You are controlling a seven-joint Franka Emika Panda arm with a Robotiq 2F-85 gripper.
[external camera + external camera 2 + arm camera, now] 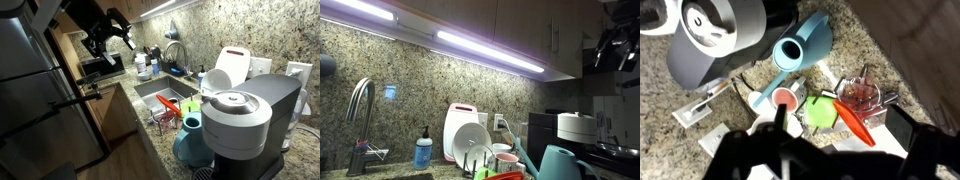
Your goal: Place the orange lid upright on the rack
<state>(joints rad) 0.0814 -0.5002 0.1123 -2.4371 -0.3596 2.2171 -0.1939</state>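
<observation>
The orange lid point(855, 122) rests tilted on the dark wire rack point(883, 100), seen as a narrow orange strip next to a green cup point(820, 110). In an exterior view the lid point(170, 104) lies on the rack point(162, 117) by the sink. My gripper point(840, 130) is a dark shape at the bottom of the wrist view, high above the rack, with its fingers spread and nothing between them. It hangs far up in both exterior views point(118, 38) point(615, 45).
A big grey appliance with a round lid point(238, 118) stands beside the rack, with a blue watering can point(800, 52) in front. A red translucent container point(862, 95) sits in the rack. White plates point(470, 140), a faucet point(360, 110) and the sink point(160, 90) are nearby.
</observation>
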